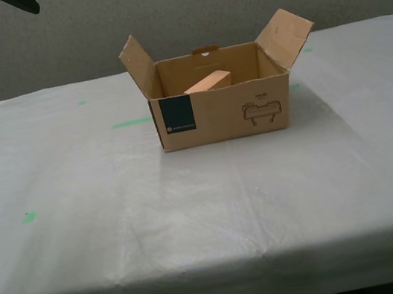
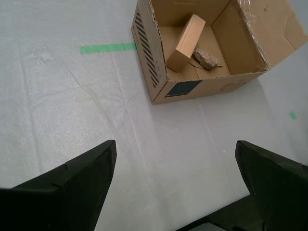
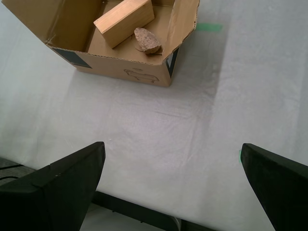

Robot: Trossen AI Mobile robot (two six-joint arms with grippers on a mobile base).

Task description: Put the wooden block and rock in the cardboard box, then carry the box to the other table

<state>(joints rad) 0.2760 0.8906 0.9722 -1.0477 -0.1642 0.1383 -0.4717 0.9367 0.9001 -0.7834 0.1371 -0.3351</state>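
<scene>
Box (image 1: 221,105) stands mid-tabletop (image 1: 79,212) on the green-taped sheet, block (image 2: 185,42) and rock (image 2: 207,58) inside. My first hand (image 3: 173,180) and second hand (image 2: 175,175) spread wide, empty, clear of it. Judged: delivery complete; only withdrawal remains.

Soft, even overhead light; the brown corrugated cardboard box (image 1: 221,105) throws a faint shadow onto the wrinkled pale grey-white sheeted table (image 1: 193,215). The exterior view is slightly hazy.

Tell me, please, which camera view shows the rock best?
The first wrist view: the rock lies in full sight on the cardboard box floor beside the wooden block. The second wrist view shows it smaller; in the exterior view the box's front wall hides it.
</scene>
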